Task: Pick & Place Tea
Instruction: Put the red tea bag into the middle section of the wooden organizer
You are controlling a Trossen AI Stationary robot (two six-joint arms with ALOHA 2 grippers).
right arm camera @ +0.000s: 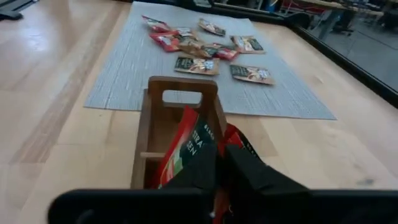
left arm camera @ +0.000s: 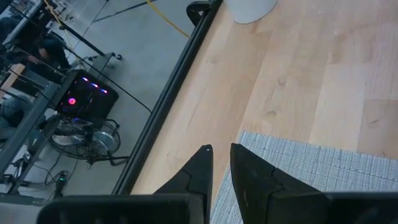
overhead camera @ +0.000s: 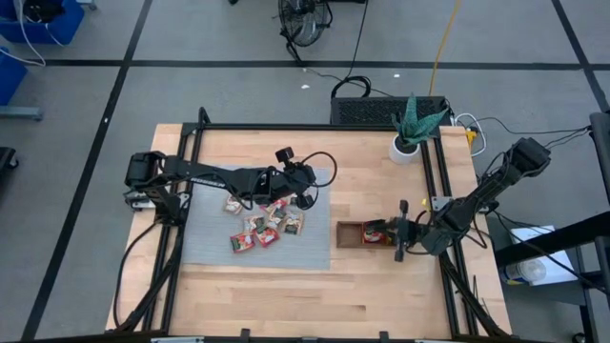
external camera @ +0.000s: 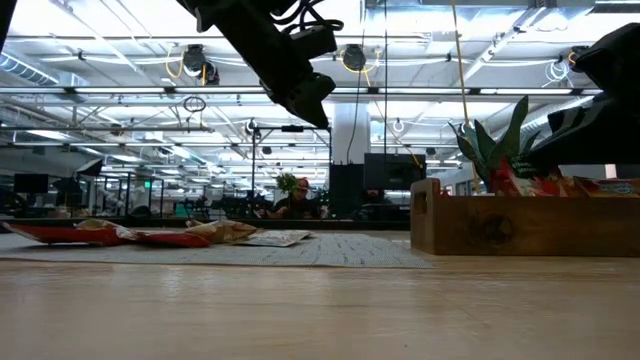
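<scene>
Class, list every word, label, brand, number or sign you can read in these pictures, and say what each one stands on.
Partial letters "STRA" with "SEN" beneath, in white print on the red sachet standing in the wooden tray, in front of the right gripper.
Print on the sachets on the grey mat: too small to read.
Round mark on the tray's side in the low view: too blurred to read.
Nothing else is readable.

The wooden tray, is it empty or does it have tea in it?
Not empty. Red tea sachets stand inside the wooden tray, right where the right gripper is. More sachets lie on the grey mat.
</scene>
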